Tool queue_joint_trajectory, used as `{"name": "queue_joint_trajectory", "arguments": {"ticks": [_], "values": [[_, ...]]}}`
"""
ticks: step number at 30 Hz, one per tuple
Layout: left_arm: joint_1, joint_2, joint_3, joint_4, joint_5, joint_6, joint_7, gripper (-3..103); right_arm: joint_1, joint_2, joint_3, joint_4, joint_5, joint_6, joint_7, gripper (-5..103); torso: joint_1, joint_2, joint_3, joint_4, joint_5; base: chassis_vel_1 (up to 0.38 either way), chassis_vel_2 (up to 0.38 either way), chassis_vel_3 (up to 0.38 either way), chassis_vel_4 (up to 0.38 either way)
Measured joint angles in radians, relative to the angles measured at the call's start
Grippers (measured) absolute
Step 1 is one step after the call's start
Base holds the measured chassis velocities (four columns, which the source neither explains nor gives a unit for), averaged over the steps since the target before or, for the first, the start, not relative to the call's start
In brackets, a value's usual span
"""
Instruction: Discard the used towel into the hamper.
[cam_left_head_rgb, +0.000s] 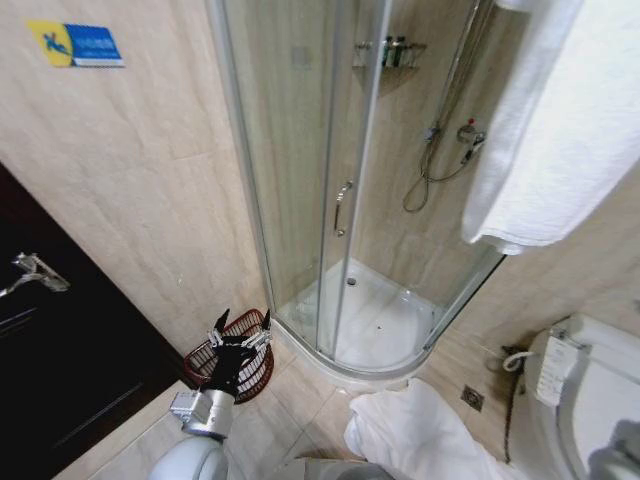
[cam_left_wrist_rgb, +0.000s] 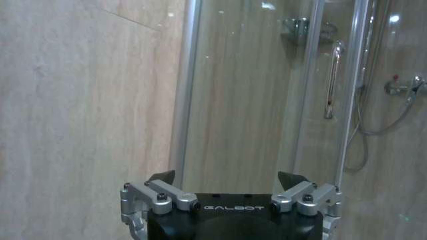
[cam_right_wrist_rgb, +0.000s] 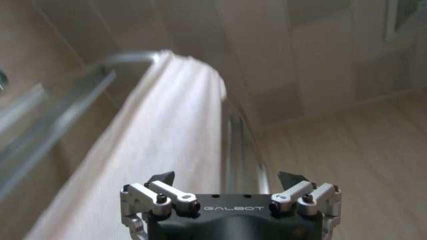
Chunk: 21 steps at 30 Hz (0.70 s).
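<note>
The hamper, a small round dark reddish-brown wire basket, stands on the floor against the wall beside the shower. My left gripper is held well above the floor, open and holding nothing; in the left wrist view the left gripper faces the shower glass. One white towel hangs at the upper right. A second, crumpled white towel lies on the floor by the toilet. In the right wrist view the right gripper is open and empty, with a hanging white towel on a rail just beyond it.
The curved glass shower enclosure with its raised white tray fills the middle. A toilet stands at the right and a dark door at the left. A floor drain sits near the toilet.
</note>
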Motion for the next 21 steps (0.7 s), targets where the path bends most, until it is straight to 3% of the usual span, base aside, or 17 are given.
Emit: {"name": "queue_joint_trajectory", "arguments": {"ticks": [2, 15, 20, 21], "values": [[0.000, 0.000, 0.000, 0.000, 0.000, 0.000, 0.000, 100, 0.033, -0.063, 0.025, 0.000, 0.046, -0.012, -0.009, 100, 0.000, 0.000, 0.000, -0.0003, -0.0006, 0.066, -0.008, -0.037, 0.030], [0.000, 0.000, 0.000, 0.000, 0.000, 0.000, 0.000, 100, 0.181, -0.225, 0.053, -0.039, 0.132, -0.107, -0.013, 100, 0.000, 0.000, 0.000, -0.0005, 0.0006, 0.036, 0.046, 0.016, 0.011], [0.000, 0.000, 0.000, 0.000, 0.000, 0.000, 0.000, 100, 0.243, -0.317, 0.070, -0.087, 0.159, -0.157, -0.005, 100, 0.000, 0.000, 0.000, -0.0004, 0.0002, 0.053, 0.052, 0.065, 0.069], [0.000, 0.000, 0.000, 0.000, 0.000, 0.000, 0.000, 100, 0.266, -0.363, 0.079, -0.106, 0.176, -0.180, 0.008, 100, 0.000, 0.000, 0.000, -0.0002, -0.0001, 0.046, 0.052, 0.025, 0.064]]}}
